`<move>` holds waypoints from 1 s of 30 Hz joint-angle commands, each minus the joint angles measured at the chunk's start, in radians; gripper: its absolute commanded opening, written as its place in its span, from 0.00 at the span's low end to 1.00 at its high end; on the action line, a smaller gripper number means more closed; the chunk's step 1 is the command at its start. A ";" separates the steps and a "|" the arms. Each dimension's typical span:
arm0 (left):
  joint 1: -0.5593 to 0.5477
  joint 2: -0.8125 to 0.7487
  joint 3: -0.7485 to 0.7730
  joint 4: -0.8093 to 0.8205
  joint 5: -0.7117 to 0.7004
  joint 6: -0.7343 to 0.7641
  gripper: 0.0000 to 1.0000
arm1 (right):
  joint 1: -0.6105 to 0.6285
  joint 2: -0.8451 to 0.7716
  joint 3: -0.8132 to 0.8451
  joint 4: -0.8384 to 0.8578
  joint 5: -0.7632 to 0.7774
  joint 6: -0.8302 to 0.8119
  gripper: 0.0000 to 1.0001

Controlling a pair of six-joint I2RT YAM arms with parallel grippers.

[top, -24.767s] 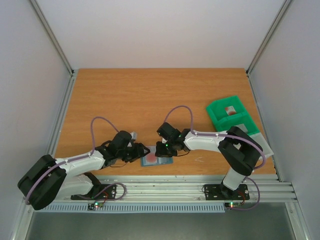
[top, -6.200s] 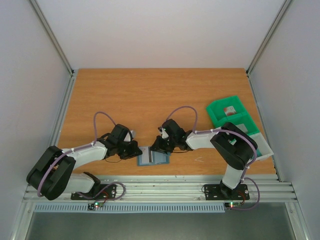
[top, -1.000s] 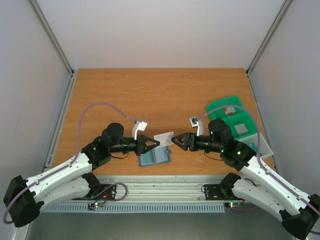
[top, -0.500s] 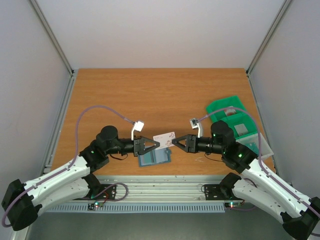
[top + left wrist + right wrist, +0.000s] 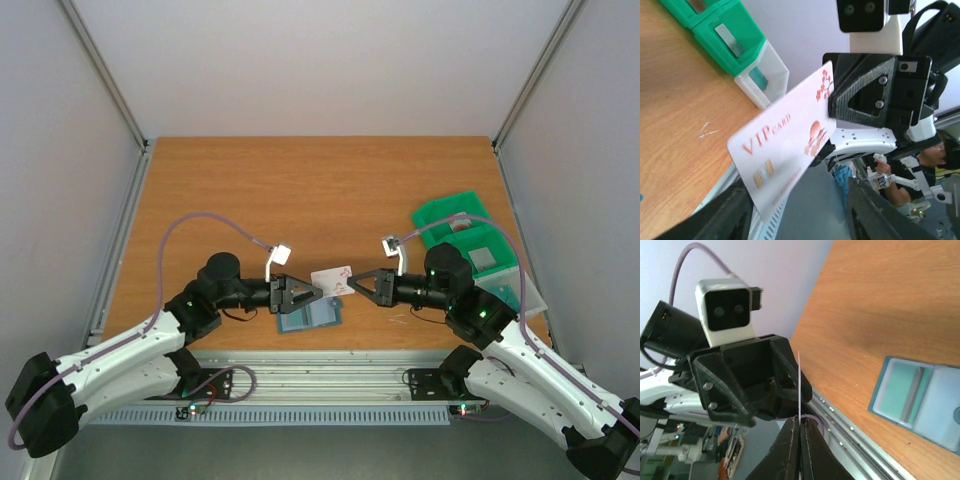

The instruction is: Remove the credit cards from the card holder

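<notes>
Tabletop [image 5: 670,100]; card [image 5: 785,150] lettering (left wrist only)

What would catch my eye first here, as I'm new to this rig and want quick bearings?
A white VIP card hangs in mid-air, pinched by the right gripper, with the left gripper open around its other end. Beneath it, the blue-grey card holder lies spread open near the front edge of the table; a green bin sits at the right edge.

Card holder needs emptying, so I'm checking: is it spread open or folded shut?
Spread open: the card holder lies flat on the table, both panels side by side, pockets facing up.
</notes>
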 commanded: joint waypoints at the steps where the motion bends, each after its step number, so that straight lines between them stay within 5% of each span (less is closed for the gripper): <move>1: -0.003 -0.009 -0.003 -0.018 -0.025 0.041 0.62 | 0.000 -0.019 0.004 -0.037 0.091 -0.021 0.01; 7: -0.003 -0.037 0.046 -0.226 -0.140 0.152 0.99 | -0.003 -0.029 0.091 -0.261 0.326 -0.082 0.01; 15: -0.003 -0.040 0.156 -0.568 -0.378 0.339 0.99 | -0.018 -0.002 0.136 -0.351 0.530 -0.059 0.01; 19: -0.002 -0.031 0.168 -0.593 -0.459 0.412 0.99 | -0.061 0.058 0.196 -0.417 0.599 -0.070 0.01; 24: 0.000 0.030 0.185 -0.533 -0.490 0.477 0.99 | -0.225 0.124 0.239 -0.467 0.618 -0.123 0.01; 30: 0.001 0.133 0.206 -0.496 -0.403 0.536 0.99 | -0.559 0.195 0.264 -0.461 0.406 -0.171 0.01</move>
